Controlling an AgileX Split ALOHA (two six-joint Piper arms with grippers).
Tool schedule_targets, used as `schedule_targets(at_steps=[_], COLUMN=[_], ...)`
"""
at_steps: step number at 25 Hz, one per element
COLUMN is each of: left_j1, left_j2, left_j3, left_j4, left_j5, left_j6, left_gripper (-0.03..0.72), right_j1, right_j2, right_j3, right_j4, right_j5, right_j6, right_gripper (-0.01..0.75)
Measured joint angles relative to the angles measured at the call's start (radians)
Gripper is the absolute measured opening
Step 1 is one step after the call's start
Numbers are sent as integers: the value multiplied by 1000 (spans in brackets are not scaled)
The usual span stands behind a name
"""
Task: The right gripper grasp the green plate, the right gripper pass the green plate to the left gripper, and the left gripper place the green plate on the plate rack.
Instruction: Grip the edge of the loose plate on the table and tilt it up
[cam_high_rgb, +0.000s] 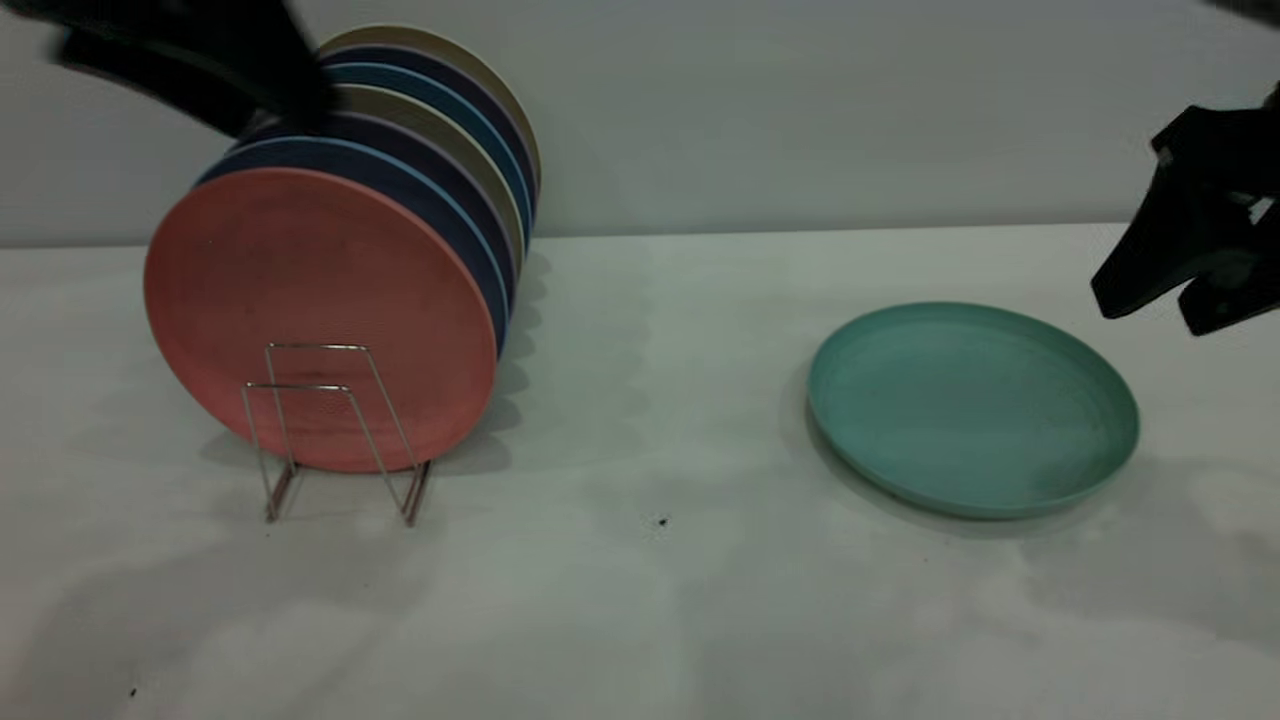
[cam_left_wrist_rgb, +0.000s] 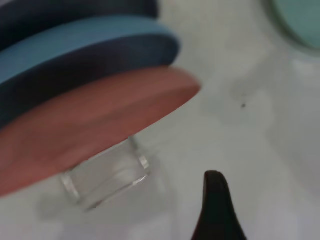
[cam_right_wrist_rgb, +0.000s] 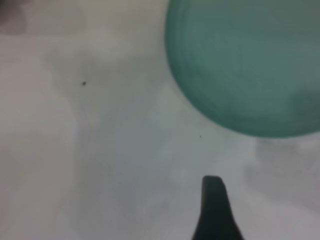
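The green plate (cam_high_rgb: 972, 405) lies flat on the white table at the right, and also shows in the right wrist view (cam_right_wrist_rgb: 250, 65) and at a corner of the left wrist view (cam_left_wrist_rgb: 301, 20). My right gripper (cam_high_rgb: 1148, 312) hovers open just past the plate's far right rim, not touching it; one black finger (cam_right_wrist_rgb: 212, 190) shows over bare table. My left gripper (cam_high_rgb: 280, 105), a dark blurred shape, hangs above the plates in the plate rack (cam_high_rgb: 318, 347); its one visible finger (cam_left_wrist_rgb: 215, 192) has nothing against it. The wire loops (cam_left_wrist_rgb: 107, 177) at the rack's front stand free.
Several plates stand upright in the rack: a salmon-pink one (cam_high_rgb: 320, 300) in front, with blue (cam_high_rgb: 400, 175) and beige ones behind. The pink plate (cam_left_wrist_rgb: 90, 125) and a blue plate (cam_left_wrist_rgb: 95, 50) fill the upper left of the left wrist view. A grey wall runs behind the table.
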Motion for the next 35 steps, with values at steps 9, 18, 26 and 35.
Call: schedule_targets(at_steps=[9, 18, 26, 35], left_j1=[-147, -155, -158, -158], left_j2=[210, 240, 240, 240], left_j3=[-23, -28, -28, -28], left_j4=[-53, -117, -136, -136], left_j5=[-137, -139, -135, -135], left_j6=[0, 0, 0, 0], left_gripper=[540, 539, 538, 538], right_j1=[-163, -268, -268, -243], right_j2=[285, 534, 652, 716], right_j3=[-189, -352, -446, -454], right_j4=[129, 192, 231, 337], right_j5=[118, 177, 209, 205], right_j6=[-115, -185, -212, -294], right_gripper=[548, 531, 492, 448])
